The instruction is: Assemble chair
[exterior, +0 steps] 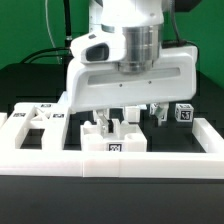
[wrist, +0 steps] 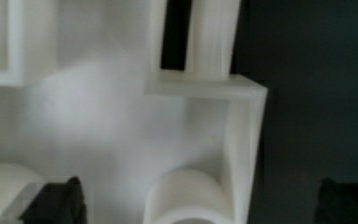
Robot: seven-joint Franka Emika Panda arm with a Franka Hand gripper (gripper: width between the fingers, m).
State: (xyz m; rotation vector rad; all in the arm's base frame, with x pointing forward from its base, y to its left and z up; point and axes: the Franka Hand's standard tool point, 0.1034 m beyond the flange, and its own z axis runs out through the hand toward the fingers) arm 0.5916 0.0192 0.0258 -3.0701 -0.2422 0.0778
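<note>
A white blocky chair part (exterior: 113,143) with a marker tag on its front stands just behind the front border wall, directly under my gripper (exterior: 115,120). In the wrist view this part (wrist: 140,120) fills most of the picture, with a flat slab, two upright bars and a rounded piece (wrist: 202,195) near the jaws. My gripper (wrist: 202,203) is open. One dark fingertip shows over the part, the other beyond its right side, and the far one stands apart from the slab's edge. Nothing is held.
More white tagged parts (exterior: 40,115) lie at the exterior view's left. A small tagged piece (exterior: 183,113) sits at the right. The low white border wall (exterior: 170,160) runs along the front and up both sides.
</note>
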